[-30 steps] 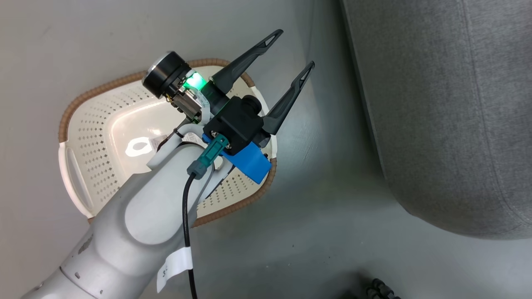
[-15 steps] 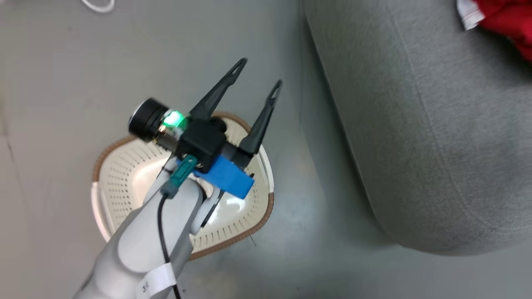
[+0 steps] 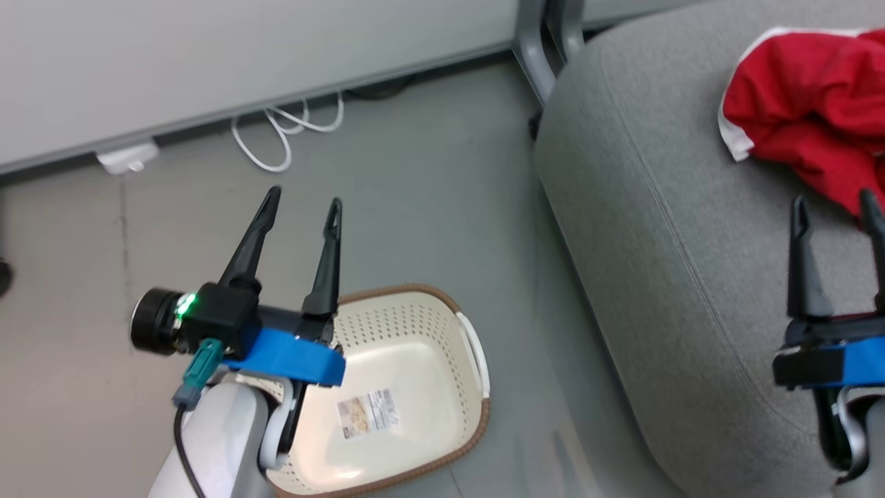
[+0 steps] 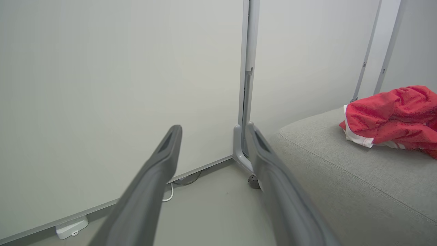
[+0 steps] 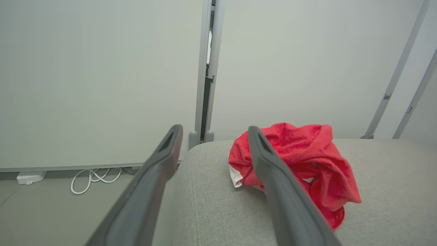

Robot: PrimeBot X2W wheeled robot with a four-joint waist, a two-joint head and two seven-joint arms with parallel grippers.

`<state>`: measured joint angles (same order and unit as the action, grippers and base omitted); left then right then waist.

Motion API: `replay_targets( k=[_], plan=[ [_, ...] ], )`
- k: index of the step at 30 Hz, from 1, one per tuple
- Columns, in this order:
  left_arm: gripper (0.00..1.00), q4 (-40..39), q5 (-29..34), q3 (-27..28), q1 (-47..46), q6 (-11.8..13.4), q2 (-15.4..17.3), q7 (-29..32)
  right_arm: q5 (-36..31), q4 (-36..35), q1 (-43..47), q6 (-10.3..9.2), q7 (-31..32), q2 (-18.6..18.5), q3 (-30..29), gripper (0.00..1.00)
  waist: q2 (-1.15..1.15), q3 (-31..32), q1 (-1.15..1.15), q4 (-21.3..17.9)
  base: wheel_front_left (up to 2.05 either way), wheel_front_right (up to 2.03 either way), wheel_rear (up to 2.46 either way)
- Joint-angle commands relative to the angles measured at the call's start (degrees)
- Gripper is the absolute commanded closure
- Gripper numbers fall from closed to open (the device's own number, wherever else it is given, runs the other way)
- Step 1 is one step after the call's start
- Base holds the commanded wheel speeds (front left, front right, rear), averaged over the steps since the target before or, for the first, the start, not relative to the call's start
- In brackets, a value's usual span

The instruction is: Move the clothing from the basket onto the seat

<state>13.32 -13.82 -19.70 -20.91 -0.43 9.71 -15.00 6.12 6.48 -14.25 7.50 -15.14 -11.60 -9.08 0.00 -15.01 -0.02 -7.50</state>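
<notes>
The left gripper (image 3: 304, 200) hangs spread and empty at the laundry basket's (image 3: 415, 325) left rim, a paper label (image 3: 368, 413) on the basket floor. Further right, red clothing (image 3: 809, 104) lies crumpled on the grey seat (image 3: 657, 242), with the right gripper (image 3: 833, 202) spread and empty just short of it.

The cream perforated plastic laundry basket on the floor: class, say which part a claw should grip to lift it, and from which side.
Probably the white side handle, approached from above on the side facing the large grey fabric seat. The cream perforated plastic basket stands upright, that handle is exposed, and the arm of the left claw overhangs the opposite end.
</notes>
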Motion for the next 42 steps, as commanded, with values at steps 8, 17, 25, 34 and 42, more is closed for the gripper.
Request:
replay_targets(
  k=[8,17,25,34,42],
  plan=[
    [0.0,-2.4,2.2,9.9,10.6,-1.5,-2.0,-0.3,0.8,-1.8,5.9,-0.01,0.0,2.3,6.7,0.0,0.0,10.0,0.02,5.9,0.0,0.0,0.0],
    [0.0,-2.9,4.1,14.6,16.7,-3.3,-4.0,-0.3,1.0,-0.9,8.6,-0.01,0.0,4.1,10.2,0.0,0.0,13.9,0.02,8.3,0.0,0.0,0.0],
    [0.0,-2.6,5.9,16.3,19.2,-4.9,-5.5,-0.3,1.1,0.2,11.6,-0.01,0.0,5.6,10.5,0.0,0.0,15.4,0.02,10.7,0.0,0.0,0.0],
    [0.0,-1.6,6.7,17.4,19.9,-5.8,-6.3,-0.3,1.6,2.9,12.7,-0.01,0.0,6.9,9.9,0.0,0.0,16.0,0.02,12.2,0.0,0.0,0.0],
    [0.0,-0.4,7.2,18.0,19.8,-6.3,-6.7,-0.3,1.4,5.2,12.9,-0.01,0.0,7.5,9.6,0.0,0.0,16.3,0.02,12.6,0.0,0.0,0.0]
  ],
)
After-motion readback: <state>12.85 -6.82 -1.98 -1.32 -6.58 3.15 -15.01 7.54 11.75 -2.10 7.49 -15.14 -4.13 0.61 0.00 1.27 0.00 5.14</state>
